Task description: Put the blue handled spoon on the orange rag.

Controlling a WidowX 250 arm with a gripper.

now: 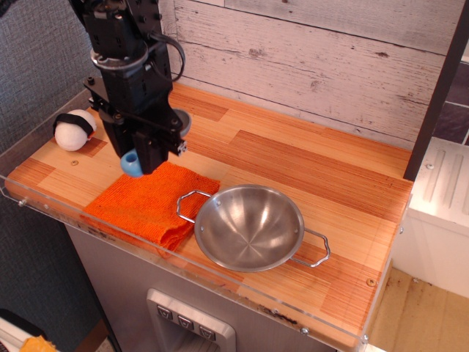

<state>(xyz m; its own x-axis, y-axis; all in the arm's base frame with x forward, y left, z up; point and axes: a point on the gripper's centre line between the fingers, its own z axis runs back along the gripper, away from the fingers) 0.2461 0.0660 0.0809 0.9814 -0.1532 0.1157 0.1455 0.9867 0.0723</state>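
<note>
My gripper (143, 158) is shut on the blue handled spoon. Its light-blue handle end (131, 164) pokes out low on the left, and the grey bowl (182, 121) shows behind the gripper on the right. The spoon hangs just over the back edge of the orange rag (150, 202), which lies flat at the front left of the wooden counter. Whether the spoon touches the rag I cannot tell, since the gripper body hides the gap.
A steel two-handled bowl (249, 227) sits right of the rag, its left handle over the rag's corner. A white ball with a black band (74, 130) lies at the far left. A clear rim (44, 205) edges the counter; a plank wall (308, 66) stands behind.
</note>
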